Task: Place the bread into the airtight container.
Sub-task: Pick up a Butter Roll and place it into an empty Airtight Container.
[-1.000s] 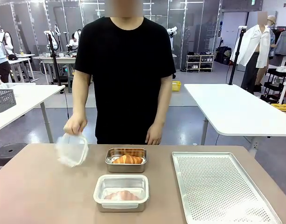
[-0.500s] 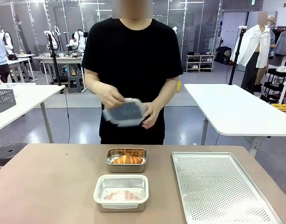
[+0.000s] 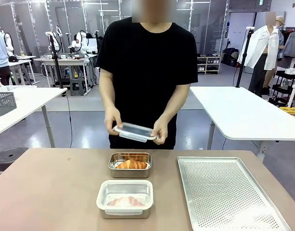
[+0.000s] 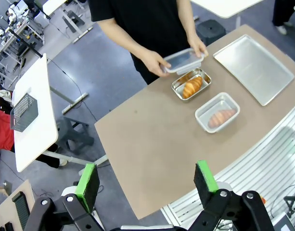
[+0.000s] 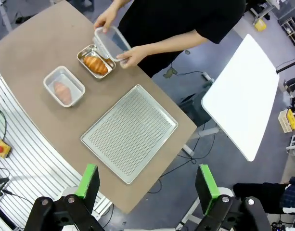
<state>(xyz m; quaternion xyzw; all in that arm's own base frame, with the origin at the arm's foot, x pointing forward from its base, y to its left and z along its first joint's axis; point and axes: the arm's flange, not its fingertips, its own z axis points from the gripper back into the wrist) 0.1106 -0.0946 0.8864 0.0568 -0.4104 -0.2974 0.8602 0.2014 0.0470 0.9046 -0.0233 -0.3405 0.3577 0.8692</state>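
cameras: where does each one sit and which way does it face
Front view: sits at the robot's table edge, faces the person holding a clear lid above the open container.
Left wrist view: high above, looks down past the open left hand at the table.
Right wrist view: high above, looks down past the open right hand at the perforated tray.
All three share the lidded container.
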